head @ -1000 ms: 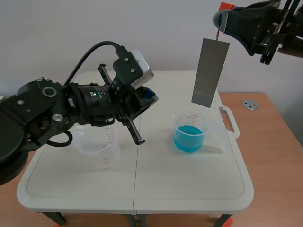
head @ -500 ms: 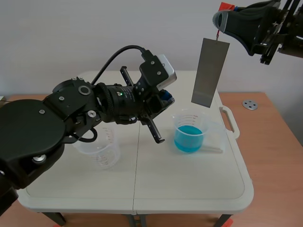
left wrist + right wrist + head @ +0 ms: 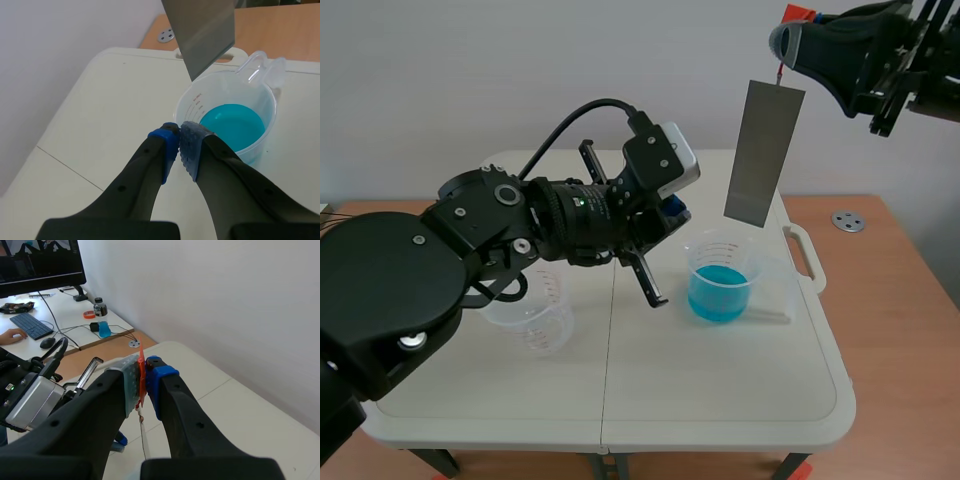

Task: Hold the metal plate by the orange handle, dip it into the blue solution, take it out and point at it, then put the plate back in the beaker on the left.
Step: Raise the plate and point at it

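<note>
Right fingers (image 3: pixel 148 374) are pinching the orange handle (image 3: pixel 798 12), arm raised at 1 o'clock over the counter (image 3: pixel 720 390). The metal plate (image 3: pixel 763 153) hangs free below the handle on a thin link, slightly tilted. Its lower edge is above the rim of the full beaker (image 3: pixel 722 248) — clear of the blue solution (image 3: pixel 720 293). Can't tell whether the plate is wet.

Left fingers (image 3: pixel 181 140) are pressed together with nothing between them. Tips sit well above the full beaker's rim at its 10 o'clock, aimed toward 1 o'clock at the plate's lower corner. Not touching it.

My read: this is the pointing step. To do it cleanly:
- Right wrist dead steady; the plate looks likely to swing on that link at any jolt.
- Raise the left tips a bit so they aim at the plate face, not the beaker.
- Stop short of contact — a nudge would probably set it swinging and could flick drips onto the counter.
- Left fingers closed; one clear tip reads better as a pointer.

After that: the empty beaker (image 3: pixel 535 322) sits at 9 o'clock of the full one, partly under my left arm. The left arm must clear out before the right carries the plate across, or the path is blocked.
</note>
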You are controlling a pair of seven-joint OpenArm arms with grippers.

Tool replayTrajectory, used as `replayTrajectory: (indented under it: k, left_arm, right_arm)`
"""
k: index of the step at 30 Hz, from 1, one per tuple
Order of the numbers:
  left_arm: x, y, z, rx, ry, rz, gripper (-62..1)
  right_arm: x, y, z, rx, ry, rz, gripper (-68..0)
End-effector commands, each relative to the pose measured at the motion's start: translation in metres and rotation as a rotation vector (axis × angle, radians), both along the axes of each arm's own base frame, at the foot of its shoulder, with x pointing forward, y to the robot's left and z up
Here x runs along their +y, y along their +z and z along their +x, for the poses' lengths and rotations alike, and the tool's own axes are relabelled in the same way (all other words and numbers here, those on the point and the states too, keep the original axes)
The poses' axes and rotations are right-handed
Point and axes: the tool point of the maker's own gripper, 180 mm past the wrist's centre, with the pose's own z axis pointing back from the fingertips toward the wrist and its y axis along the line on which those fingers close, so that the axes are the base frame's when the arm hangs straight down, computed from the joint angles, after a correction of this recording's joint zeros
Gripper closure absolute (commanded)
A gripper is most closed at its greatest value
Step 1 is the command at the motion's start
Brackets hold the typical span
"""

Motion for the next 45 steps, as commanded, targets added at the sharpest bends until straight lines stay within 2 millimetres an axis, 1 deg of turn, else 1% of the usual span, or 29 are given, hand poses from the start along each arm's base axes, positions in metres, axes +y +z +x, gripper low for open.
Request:
replayTrajectory:
  k: [1, 13, 16, 18, 21, 23, 27, 31, 34, 37, 41, 45]
  left_arm:
    - [-0.004, 0.012, 0.003, -0.026, -0.004, -0.033, -5.7]
    - [-0.003, 0.011, 0.003, -0.025, -0.001, -0.028, -5.8]
    - [0.006, 0.012, 0.01, -0.047, 0.051, -0.029, -5.8]
    - [0.018, 0.012, 0.017, -0.073, 0.107, -0.027, -5.8]
    - [0.046, 0.018, 0.024, -0.108, 0.202, -0.035, -5.8]
    - [0.068, 0.022, 0.025, -0.121, 0.254, -0.046, -5.8]
    - [0.115, 0.03, 0.016, -0.143, 0.326, -0.032, -5.8]
    - [0.165, 0.039, 0.002, -0.157, 0.401, -0.01, -5.8]
    - [0.2, 0.04, -0.013, -0.146, 0.448, 0.025, -5.8]
    - [0.234, 0.033, -0.032, -0.112, 0.488, 0.076, -5.8]
    - [0.278, 0.014, -0.061, -0.026, 0.545, 0.156, -5.8]
    - [0.312, -0.007, -0.098, 0.071, 0.586, 0.231, -5.8]
  right_arm:
    - [-0.003, 0.016, 0.001, -0.04, 0.003, 0.017, -1.1]
    - [-0.003, 0.016, 0.001, -0.04, 0.003, 0.017, -1.1]
    - [-0.003, 0.017, 0.001, -0.04, 0.003, 0.017, -1.1]
    - [-0.003, 0.016, 0.001, -0.04, 0.003, 0.017, -1.1]
    - [-0.003, 0.016, 0.001, -0.039, 0.003, 0.016, -1.1]
    - [-0.003, 0.016, 0.001, -0.038, 0.003, 0.014, -1.1]
    - [-0.004, 0.016, 0.001, -0.038, 0.003, 0.014, -1.1]
    - [-0.004, 0.016, 0.001, -0.038, 0.003, 0.014, -1.1]
    - [-0.004, 0.016, 0.001, -0.039, 0.003, 0.015, -1.1]
    - [-0.004, 0.016, 0.001, -0.039, 0.003, 0.015, -1.1]
    - [-0.004, 0.02, 0.001, -0.05, 0.004, 0.029, -1.1]
    - [-0.004, 0.022, 0.001, -0.056, 0.004, 0.032, -1.1]
